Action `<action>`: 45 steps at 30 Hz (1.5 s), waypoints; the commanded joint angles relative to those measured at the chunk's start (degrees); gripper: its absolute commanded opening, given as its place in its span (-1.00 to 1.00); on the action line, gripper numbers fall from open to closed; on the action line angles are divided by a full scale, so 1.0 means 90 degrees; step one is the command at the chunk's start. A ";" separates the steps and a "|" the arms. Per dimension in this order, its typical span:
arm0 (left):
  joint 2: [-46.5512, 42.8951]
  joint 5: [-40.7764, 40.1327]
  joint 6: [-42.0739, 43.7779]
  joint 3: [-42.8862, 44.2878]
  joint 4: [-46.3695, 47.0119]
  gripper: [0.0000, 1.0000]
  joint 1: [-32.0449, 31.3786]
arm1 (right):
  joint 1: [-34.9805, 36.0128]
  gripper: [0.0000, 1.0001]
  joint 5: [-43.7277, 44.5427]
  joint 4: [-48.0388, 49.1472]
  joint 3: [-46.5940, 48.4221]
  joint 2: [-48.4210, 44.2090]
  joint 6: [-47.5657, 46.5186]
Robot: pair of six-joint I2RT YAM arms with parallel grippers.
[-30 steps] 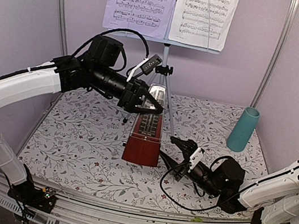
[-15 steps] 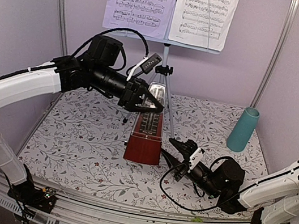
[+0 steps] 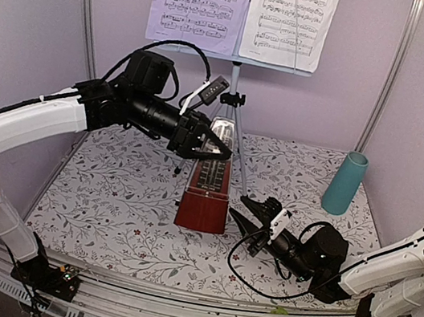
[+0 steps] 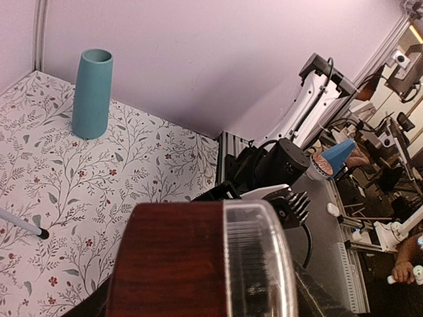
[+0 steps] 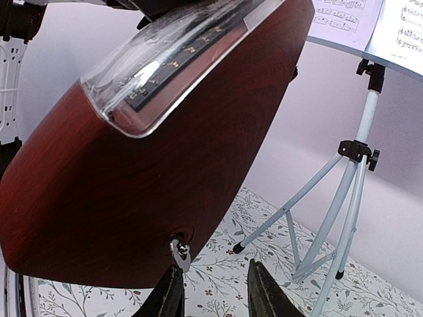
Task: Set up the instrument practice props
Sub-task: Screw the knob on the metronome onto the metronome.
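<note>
The dark-red-brown pyramid metronome point(image 3: 206, 186) is held in the air above the flowered mat, in front of the music stand's silver tripod legs point(image 3: 234, 122). The stand's desk is mostly hidden behind two white-lilac sheet-music pages point(image 3: 241, 9) resting on it at the back. My left gripper point(image 3: 211, 147) is shut on the metronome's top; in the left wrist view the metronome point(image 4: 178, 264) fills the bottom. My right gripper point(image 3: 245, 210) is open, low at the metronome's right side. In the right wrist view its left fingertip point(image 5: 168, 294) sits just under the metronome's silver winding key point(image 5: 180, 254).
A teal cup point(image 3: 344, 183) stands at the back right of the mat and shows in the left wrist view point(image 4: 91, 92). Lilac walls and metal posts point(image 3: 87, 7) close in the back and sides. A tripod foot point(image 5: 238, 249) rests behind the right gripper.
The metronome's base has shifted very slightly to the right. Both arms are almost where they were.
</note>
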 commanded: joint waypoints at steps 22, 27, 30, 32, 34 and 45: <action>-0.0093 0.0395 -0.0120 0.0014 0.0468 -1.00 0.0045 | 0.0024 -0.46 -0.0336 -0.0133 0.0317 0.0105 0.0094; -0.0101 0.0362 -0.0101 0.0041 0.0441 -1.00 0.0044 | 0.0032 -0.42 -0.0341 -0.0160 0.0281 0.0103 0.0109; -0.0093 0.0351 -0.0100 0.0099 0.0380 -1.00 0.0044 | 0.0081 -0.32 -0.0254 -0.0162 0.0259 0.0135 0.0110; -0.0093 0.0297 -0.0118 0.0111 0.0354 -1.00 0.0047 | 0.0135 -0.25 -0.0168 -0.0114 0.0261 0.0169 0.0110; -0.0088 0.0287 -0.0130 0.0103 0.0349 -1.00 0.0044 | 0.0175 -0.22 -0.0039 -0.0043 0.0254 0.0218 0.0101; -0.0063 0.0189 -0.0361 0.0078 0.0415 -1.00 0.0045 | 0.0459 -0.20 0.0758 0.0669 0.0310 0.0668 -0.0201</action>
